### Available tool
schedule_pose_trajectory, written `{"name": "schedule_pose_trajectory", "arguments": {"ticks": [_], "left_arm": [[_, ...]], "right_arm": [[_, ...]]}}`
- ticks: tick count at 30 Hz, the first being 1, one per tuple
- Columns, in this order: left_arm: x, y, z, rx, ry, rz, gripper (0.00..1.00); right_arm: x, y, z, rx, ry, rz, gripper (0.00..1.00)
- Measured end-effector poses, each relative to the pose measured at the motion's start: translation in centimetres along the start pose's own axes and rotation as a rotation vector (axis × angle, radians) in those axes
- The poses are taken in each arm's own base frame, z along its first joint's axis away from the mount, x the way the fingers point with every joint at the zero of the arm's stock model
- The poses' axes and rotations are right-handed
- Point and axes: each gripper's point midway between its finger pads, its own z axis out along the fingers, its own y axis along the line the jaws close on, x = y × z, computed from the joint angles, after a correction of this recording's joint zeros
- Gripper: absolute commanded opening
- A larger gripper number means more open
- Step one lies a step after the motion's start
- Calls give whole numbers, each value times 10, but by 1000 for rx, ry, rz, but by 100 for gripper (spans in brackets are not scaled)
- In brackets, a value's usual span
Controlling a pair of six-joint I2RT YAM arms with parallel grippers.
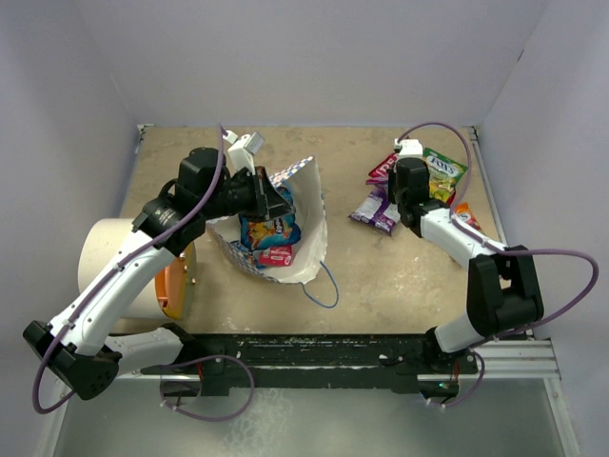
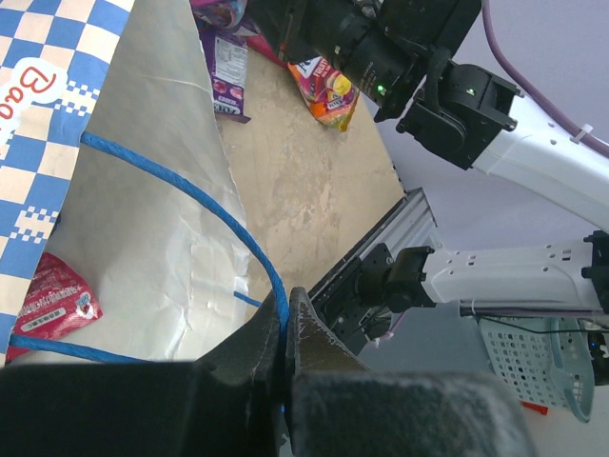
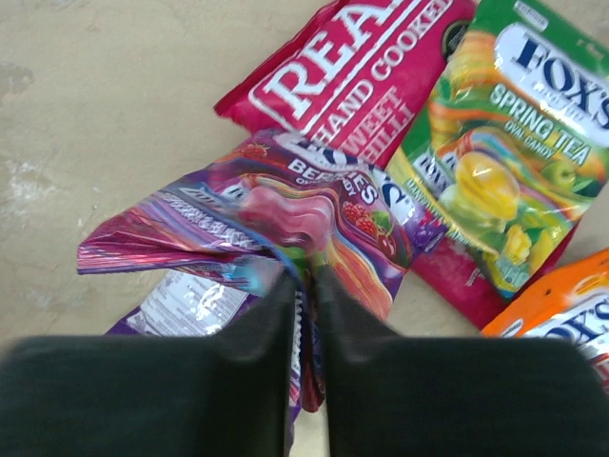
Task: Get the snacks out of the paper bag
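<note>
One paper bag lay open, its blue cord handle clamped in the left gripper (mouth held wide), with a blue packet and a small red packet inside. Step judged: setting down the purple berry packet, pinched between the right gripper's closed jaws; next, release it and reach into the bag.

Lab test booth: plain walls, mounting rail

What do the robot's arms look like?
The left arm and right arm are white tubes with chunky black joints. A thin purple cable loops off each one. Their fingers are dark grey and blocky.
</note>
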Motion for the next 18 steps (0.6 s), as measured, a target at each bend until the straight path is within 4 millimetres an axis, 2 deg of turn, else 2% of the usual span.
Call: {"name": "schedule_pose_trajectory", "arguments": {"ticks": [2, 5, 9, 15, 18], "left_arm": [[0, 0, 0, -3, -2, -8, 0], [-1, 1, 0, -9, -9, -26, 0], [-1, 2, -1, -16, -15, -33, 0], [0, 1, -1, -10, -7, -33, 0], [1, -1, 1, 3, 0, -33, 0]], "right_arm": [[8, 5, -2, -25, 25, 35, 51], [28, 13, -8, -67, 96, 61, 57], [41, 15, -26, -92, 153, 98, 62], [22, 13, -75, -148, 126, 192, 63], [34, 16, -100, -197, 160, 239, 64]]}}
